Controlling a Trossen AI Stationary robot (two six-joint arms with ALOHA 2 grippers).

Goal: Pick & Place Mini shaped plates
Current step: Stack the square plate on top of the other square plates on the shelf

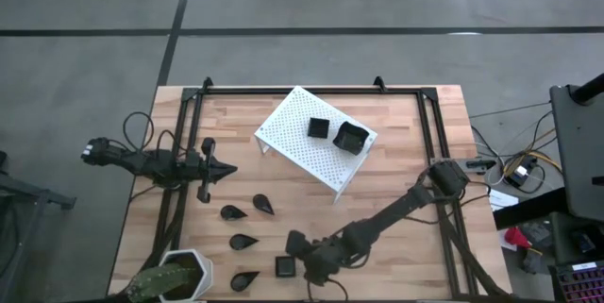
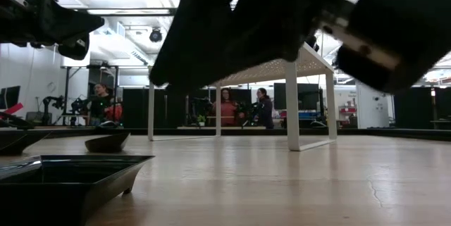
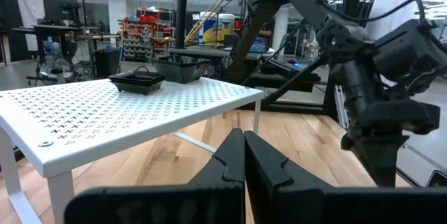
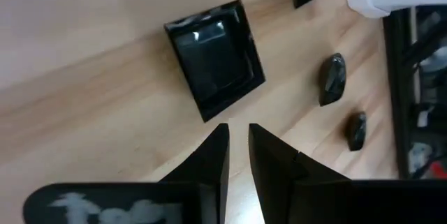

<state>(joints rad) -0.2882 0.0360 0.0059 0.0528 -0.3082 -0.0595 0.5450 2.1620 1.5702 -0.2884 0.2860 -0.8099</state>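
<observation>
Near the table's front edge, right hand point(image 4: 237, 137) angled down just beside a square plate point(image 4: 215, 56), fingers slightly apart, empty.

Grey concrete floor point(image 1: 85, 76) crossed by dark seams; bright ceiling lights point(image 2: 106, 1); shelving point(image 3: 143, 32) and seated people point(image 2: 227, 108) beyond.

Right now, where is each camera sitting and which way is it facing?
High: above the table, looking straight down; both arms show.
Low: at tabletop height, looking level across; a square plate close by, an arm overhead.
Left wrist: looks past the shut left end effector at the white rack.
Right wrist: looks down past the right end effector at the square plate.
Shared: the rack shows in high and left wrist.
</observation>
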